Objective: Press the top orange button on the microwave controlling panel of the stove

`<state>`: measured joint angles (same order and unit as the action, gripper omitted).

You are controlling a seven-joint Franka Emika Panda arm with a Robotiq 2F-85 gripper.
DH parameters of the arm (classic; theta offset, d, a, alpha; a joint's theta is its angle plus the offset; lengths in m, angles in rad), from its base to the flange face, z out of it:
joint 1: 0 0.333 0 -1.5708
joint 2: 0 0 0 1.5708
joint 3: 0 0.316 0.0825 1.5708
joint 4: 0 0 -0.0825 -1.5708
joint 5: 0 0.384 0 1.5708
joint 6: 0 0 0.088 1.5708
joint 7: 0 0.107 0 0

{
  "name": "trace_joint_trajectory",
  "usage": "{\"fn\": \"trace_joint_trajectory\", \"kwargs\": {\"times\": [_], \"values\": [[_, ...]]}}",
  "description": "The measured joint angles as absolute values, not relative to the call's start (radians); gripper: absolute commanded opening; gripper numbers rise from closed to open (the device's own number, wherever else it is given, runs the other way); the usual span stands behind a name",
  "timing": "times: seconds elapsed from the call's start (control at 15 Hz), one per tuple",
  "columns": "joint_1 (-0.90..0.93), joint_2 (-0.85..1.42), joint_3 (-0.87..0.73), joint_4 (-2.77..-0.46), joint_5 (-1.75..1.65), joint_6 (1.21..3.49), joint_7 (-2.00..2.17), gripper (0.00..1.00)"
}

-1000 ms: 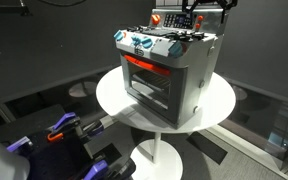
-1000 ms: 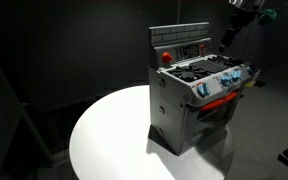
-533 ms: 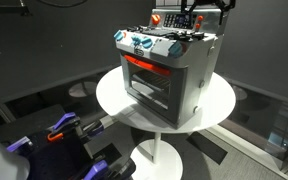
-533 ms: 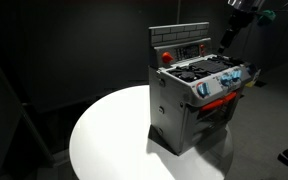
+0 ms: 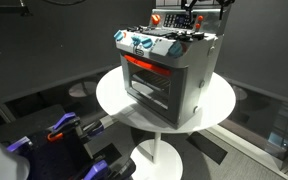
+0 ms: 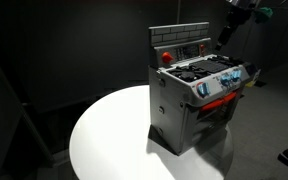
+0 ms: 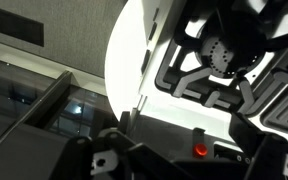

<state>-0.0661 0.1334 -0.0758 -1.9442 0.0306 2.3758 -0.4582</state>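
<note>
The grey toy stove [image 5: 169, 75] with an orange-trimmed oven window stands on a round white table [image 5: 219, 105]; it also shows in an exterior view [image 6: 189, 105]. Its grey upright back panel carries the small microwave controlling panel [image 6: 196, 47], with a red-orange button [image 6: 166, 57] to its left. My gripper [image 6: 225, 36] hangs above the stove's back corner, near the back panel [image 5: 170, 19], apart from it. In the wrist view the black burners [image 7: 219, 60] and a red button [image 7: 200, 151] show between my spread fingers [image 7: 182, 162].
White-and-blue knobs [image 5: 144, 44] line the stove's front top edge. A dark mount with purple clamps [image 5: 59, 130] stands beside the table. The surroundings are dark.
The gripper has shifted slightly upward near the back panel. The stove has not moved.
</note>
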Motion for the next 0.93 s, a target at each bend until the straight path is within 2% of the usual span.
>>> {"fn": "trace_joint_trajectory", "kwargs": {"times": [0.93], "values": [[-0.075, 0.202, -0.060, -1.848, 0.031, 2.376, -0.458, 1.00]]}}
